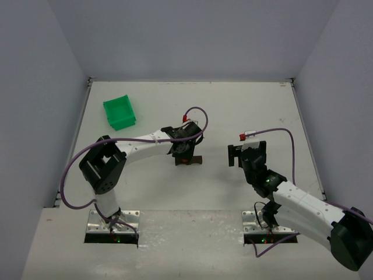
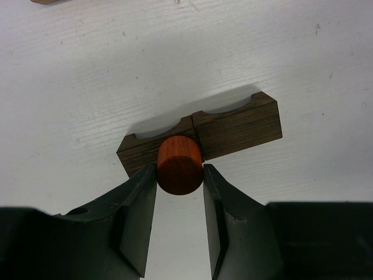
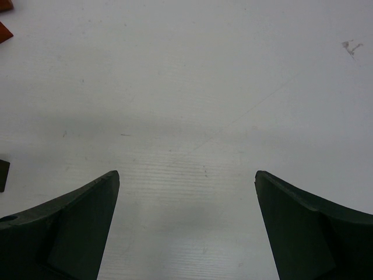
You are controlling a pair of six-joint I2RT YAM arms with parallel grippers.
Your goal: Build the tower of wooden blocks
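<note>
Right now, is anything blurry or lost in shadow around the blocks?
Left wrist: reddish cylinder and dark notched blocks sharp, soft shadow behind. Right wrist: table brightly lit, fingers dark. Top external: even light, blocks partly hidden under left gripper.

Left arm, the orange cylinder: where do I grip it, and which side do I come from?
Pinch its curved wall across the width, the way the left claw flanks the orange cylinder now. Come from the claw's near side: the two dark notched blocks sit right behind it and would likely foul a far approach. Whether it is already clamped is unclear.
</note>
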